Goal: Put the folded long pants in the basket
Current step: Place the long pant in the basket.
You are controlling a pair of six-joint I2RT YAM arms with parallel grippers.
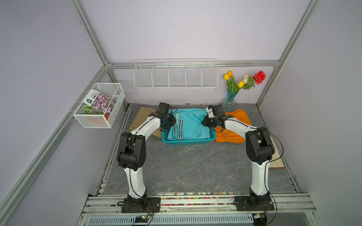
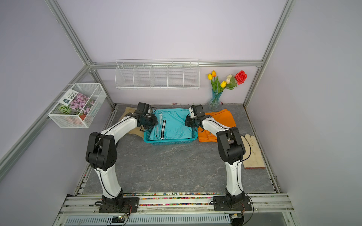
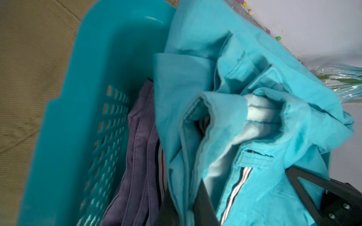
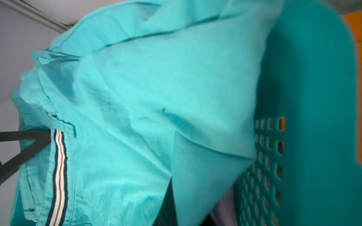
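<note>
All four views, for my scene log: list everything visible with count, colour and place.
turquoise pants: 1, turquoise, striped, top of basket
lilac pants: 1, lilac, in basket underneath
tan pants: 1, tan, table, basket's left-arm side
orange pants: 1, orange, table, basket's right-arm side
basket: 1, teal, rear middle of table
glove: 1, cream, table, beside right arm
vase of flowers: 1, bluish glass, rear corner
wire rack: 1, white, back wall
wire basket: 1, white, side wall
table: 1, grey marbled
left gripper: 1, black, shut on turquoise pants
right gripper: 1, black, shut on turquoise pants
</note>
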